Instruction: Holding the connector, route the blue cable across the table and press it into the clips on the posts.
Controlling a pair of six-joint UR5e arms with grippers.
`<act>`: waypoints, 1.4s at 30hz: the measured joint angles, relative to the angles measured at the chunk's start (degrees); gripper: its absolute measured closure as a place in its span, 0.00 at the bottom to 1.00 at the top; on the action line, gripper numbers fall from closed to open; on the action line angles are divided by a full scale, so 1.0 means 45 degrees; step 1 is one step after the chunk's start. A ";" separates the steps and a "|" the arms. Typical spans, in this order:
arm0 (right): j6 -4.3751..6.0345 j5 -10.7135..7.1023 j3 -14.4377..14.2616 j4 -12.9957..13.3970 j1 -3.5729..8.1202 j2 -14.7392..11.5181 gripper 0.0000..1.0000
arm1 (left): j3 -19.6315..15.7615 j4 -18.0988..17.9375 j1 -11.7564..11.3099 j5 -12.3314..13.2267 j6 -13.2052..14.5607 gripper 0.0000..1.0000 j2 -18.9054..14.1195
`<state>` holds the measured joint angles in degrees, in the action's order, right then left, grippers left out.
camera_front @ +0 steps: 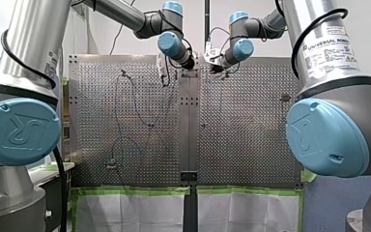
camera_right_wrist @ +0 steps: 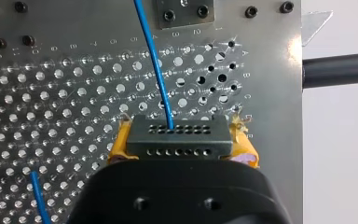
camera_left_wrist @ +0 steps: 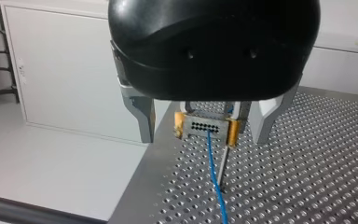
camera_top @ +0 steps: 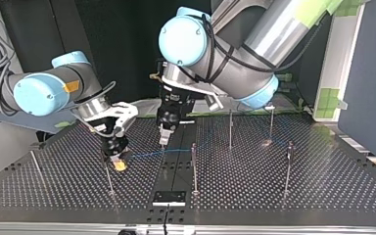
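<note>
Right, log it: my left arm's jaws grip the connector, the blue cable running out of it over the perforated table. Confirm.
Yes, but not that arm alone. My right arm's yellow-padded jaws grip the connector, as the right wrist view shows; the blue cable runs out of it over the perforated table.

Right pincer [camera_right_wrist: 182,140], yellow pads [camera_right_wrist: 116,145] clamped on grey connector [camera_right_wrist: 179,130], blue cable [camera_right_wrist: 154,65] leading away over perforated table [camera_right_wrist: 65,93]
</note>
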<state>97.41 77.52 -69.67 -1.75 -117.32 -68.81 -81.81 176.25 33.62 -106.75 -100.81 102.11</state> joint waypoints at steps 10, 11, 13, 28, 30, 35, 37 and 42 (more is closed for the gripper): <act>-0.0008 0.0001 -0.0013 0.0014 0.0006 0.0001 1.00 | 0.0982 0.0047 -0.0237 -0.0355 -0.0009 0.00 0.1043; -0.0007 0.0001 -0.0013 0.0015 0.0006 0.0002 1.00 | 0.1035 0.0032 -0.0273 -0.0354 -0.0013 0.00 0.1179; -0.0005 0.0001 -0.0013 0.0018 0.0006 0.0001 1.00 | 0.1087 -0.0011 -0.0356 -0.0343 -0.0024 0.00 0.1368; 0.0010 0.0001 -0.0010 0.0038 0.0006 0.0003 1.00 | 0.2356 0.0048 -0.0727 -0.0542 -0.0130 0.00 0.2309; 0.0014 0.0001 -0.0012 0.0038 0.0006 0.0004 1.00 | 0.2548 0.0093 -0.0740 -0.0536 -0.0119 0.00 0.2421; 0.0017 0.0000 -0.0010 0.0039 0.0006 0.0004 1.00 | 0.2900 0.0247 -0.0711 -0.0571 -0.0100 0.00 0.2850; 0.0017 0.0000 -0.0012 0.0039 0.0006 0.0005 1.00 | 0.2955 0.0261 -0.0733 -0.0579 -0.0103 0.00 0.2956; 0.0017 0.0001 -0.0012 0.0039 0.0006 0.0004 1.00 | 0.2999 0.0329 -0.0740 -0.0805 -0.0102 0.00 0.3048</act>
<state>97.49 77.53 -69.73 -1.57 -117.30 -68.79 -68.31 177.73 30.29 -110.38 -101.27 115.82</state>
